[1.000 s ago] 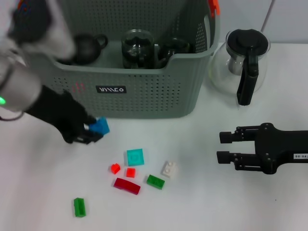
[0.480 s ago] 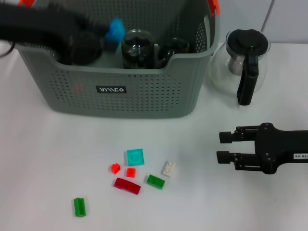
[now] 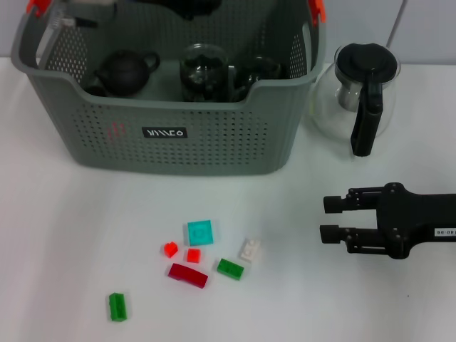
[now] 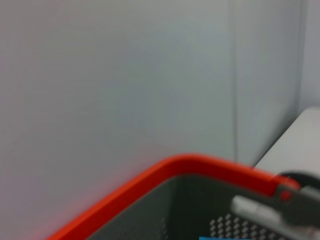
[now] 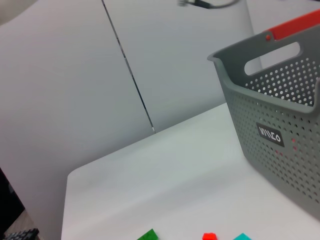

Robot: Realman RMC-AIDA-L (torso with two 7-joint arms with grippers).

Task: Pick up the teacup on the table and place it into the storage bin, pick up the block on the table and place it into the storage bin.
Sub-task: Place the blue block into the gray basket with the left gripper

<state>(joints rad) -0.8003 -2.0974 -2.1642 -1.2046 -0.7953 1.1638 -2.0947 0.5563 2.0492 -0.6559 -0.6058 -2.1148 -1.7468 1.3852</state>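
The grey storage bin [image 3: 178,135] with orange handle clips stands at the back of the table. Only the dark end of my left gripper [image 3: 191,6] shows, at the top edge above the bin's far wall. In the left wrist view a sliver of a blue block [image 4: 220,238] shows at the bottom edge, by the bin's orange rim [image 4: 190,162]. No teacup shows on the table. Several loose blocks lie in front of the bin, among them a teal block [image 3: 200,232]. My right gripper [image 3: 330,218] rests low on the right, open and holding nothing.
Inside the bin are a black teapot [image 3: 125,70], a glass vessel [image 3: 204,71] and a dark one [image 3: 256,70]. A glass teapot with black handle [image 3: 360,92] stands right of the bin. Red [image 3: 188,275], green [image 3: 117,306] and white [image 3: 250,250] blocks lie nearby.
My left arm lifted the blue block from the table in front of the bin, swung it over the bin, and has drawn back to the top edge. The right arm has stayed put.
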